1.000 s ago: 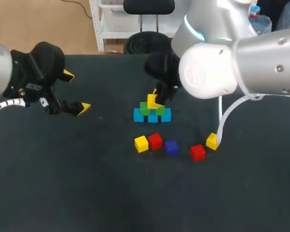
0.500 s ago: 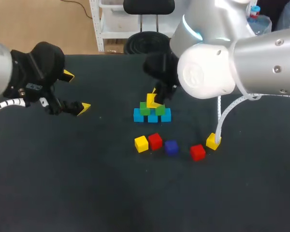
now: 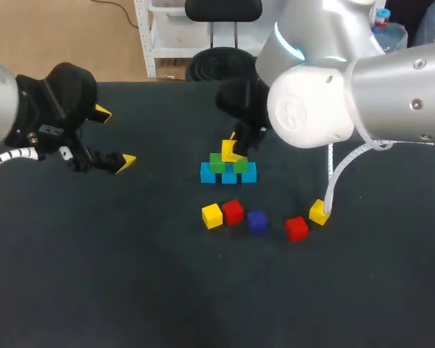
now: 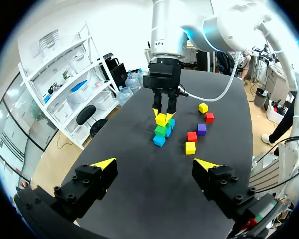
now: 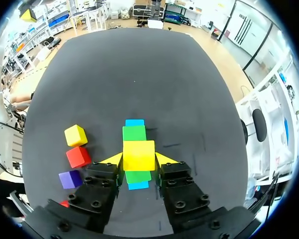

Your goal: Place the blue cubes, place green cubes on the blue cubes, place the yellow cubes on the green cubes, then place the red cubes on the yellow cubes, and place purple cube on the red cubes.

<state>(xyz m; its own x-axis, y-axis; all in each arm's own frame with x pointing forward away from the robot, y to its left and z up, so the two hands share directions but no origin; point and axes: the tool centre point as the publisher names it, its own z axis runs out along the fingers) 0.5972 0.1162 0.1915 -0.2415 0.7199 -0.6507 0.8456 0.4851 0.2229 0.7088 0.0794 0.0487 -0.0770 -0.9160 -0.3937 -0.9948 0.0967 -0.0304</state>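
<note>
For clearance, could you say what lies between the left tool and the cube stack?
Only bare table separates left tool from cube stack, per head view.

The worktop (image 3: 130,290) is plain black. The blue cubes (image 3: 209,172), green cubes (image 3: 217,162) and top yellow cube (image 3: 228,148) are solid-coloured, as are the loose yellow cubes (image 3: 212,215), red cubes (image 3: 296,228) and purple cube (image 3: 257,221). The left pincer (image 3: 114,137) and right pincer (image 5: 138,158) are black with yellow tips. The right arm (image 3: 348,94) is silver-white.

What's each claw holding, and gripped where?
Right claw grips a yellow cube by two opposite side faces, over the green cubes. Left claw is open and holds nothing.
</note>
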